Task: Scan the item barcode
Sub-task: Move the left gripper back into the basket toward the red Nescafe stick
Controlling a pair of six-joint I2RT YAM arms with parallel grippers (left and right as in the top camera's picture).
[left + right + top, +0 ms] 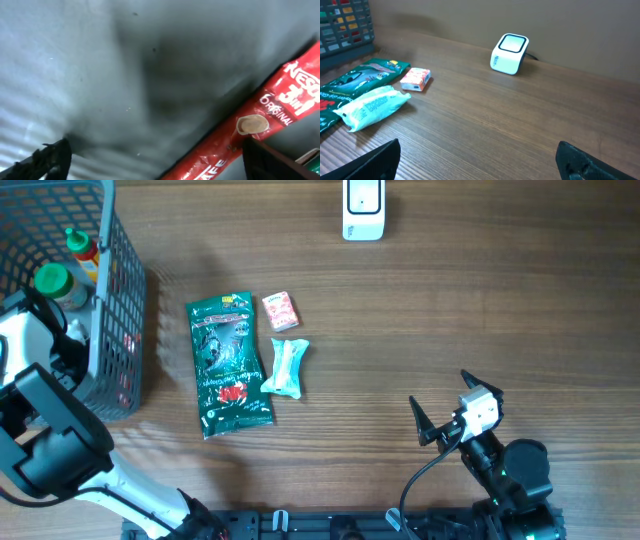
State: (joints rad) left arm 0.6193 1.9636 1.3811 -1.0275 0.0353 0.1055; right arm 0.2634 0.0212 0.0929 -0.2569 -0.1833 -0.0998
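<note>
Red coffee sachet [260, 125] lies slanted; white boxy scanner [362, 210] faces up.

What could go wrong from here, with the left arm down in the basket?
1. The sachet lies flat on the basket floor; a grip may slip or catch only an edge.
2. The bottles stand close to the left arm; it might knock them.
3. Three packs lie near the way to the scanner; a low carry could brush them.
</note>
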